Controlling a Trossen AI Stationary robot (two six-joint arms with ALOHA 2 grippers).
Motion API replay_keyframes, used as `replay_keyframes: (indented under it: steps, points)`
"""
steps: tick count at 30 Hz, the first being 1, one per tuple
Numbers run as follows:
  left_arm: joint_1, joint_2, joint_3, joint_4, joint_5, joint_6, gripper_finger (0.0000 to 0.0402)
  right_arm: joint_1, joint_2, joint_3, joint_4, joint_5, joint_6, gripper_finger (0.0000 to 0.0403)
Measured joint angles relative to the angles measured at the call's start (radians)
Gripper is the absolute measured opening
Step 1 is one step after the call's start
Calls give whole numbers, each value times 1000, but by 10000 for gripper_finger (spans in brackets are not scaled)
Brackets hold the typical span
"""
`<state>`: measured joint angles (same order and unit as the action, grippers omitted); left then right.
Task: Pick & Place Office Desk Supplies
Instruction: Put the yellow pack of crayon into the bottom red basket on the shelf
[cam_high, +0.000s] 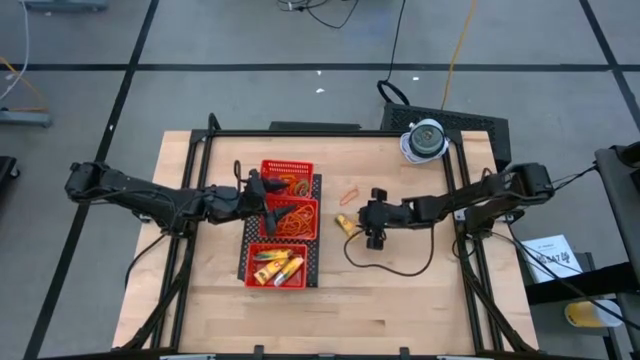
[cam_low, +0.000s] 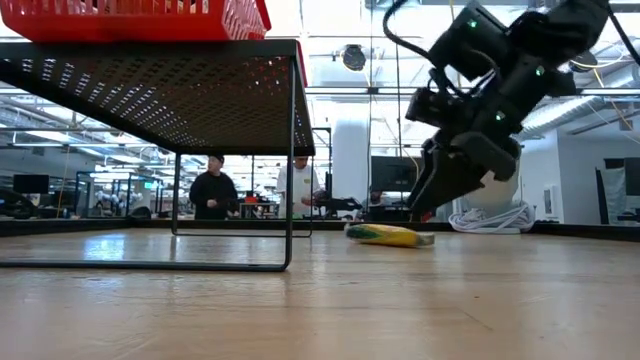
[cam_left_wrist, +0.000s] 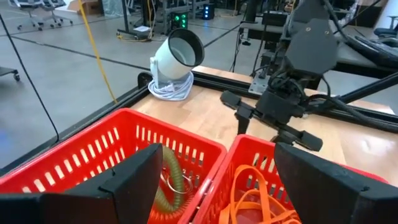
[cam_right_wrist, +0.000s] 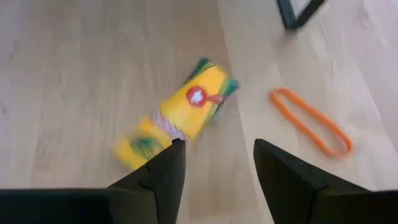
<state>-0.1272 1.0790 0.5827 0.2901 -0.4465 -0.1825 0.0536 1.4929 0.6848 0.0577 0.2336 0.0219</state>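
A yellow packet with green ends (cam_right_wrist: 180, 115) lies flat on the wooden table, and a loose orange rubber band (cam_right_wrist: 311, 121) lies beside it. My right gripper (cam_right_wrist: 214, 165) hangs open, slanting down, just above and right of the packet (cam_low: 390, 235), touching nothing. My left gripper (cam_left_wrist: 217, 180) stands open over the red mesh tray (cam_high: 262, 222), above the wall between its far and middle compartments. The far compartment holds a green coil (cam_left_wrist: 171, 180), the middle one orange rubber bands (cam_left_wrist: 255, 199), and the near one yellow packets (cam_high: 275, 268).
The tray sits on a raised black perforated stand (cam_low: 200, 95). A white-grey dome-like lamp (cam_high: 425, 140) with a coiled cord stands at the far right corner. A black cable (cam_high: 390, 268) loops on the table near my right arm. People stand in the room behind.
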Motion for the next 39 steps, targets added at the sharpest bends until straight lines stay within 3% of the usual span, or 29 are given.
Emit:
replay_keyframes:
  steps: [5, 8, 14, 23, 30, 39]
  points:
    - [2, 0, 0, 0, 1, -4, 319, 0, 13, -73, 184, -47, 40, 210]
    - [3, 0, 0, 0, 1, -4, 319, -7, 12, -91, 178, -105, 48, 228]
    - [5, 0, 0, 0, 1, -4, 319, -6, 17, -94, 198, -105, 70, 257]
    - [5, 0, 0, 1, 1, -6, 319, -6, 146, -93, 264, -108, 101, 283]
    - [5, 0, 0, 0, 2, -50, 319, -8, 159, -92, 263, -108, 37, 251]
    - [5, 0, 0, -1, 1, -90, 319, -8, 131, -94, 256, -109, -1, 164]
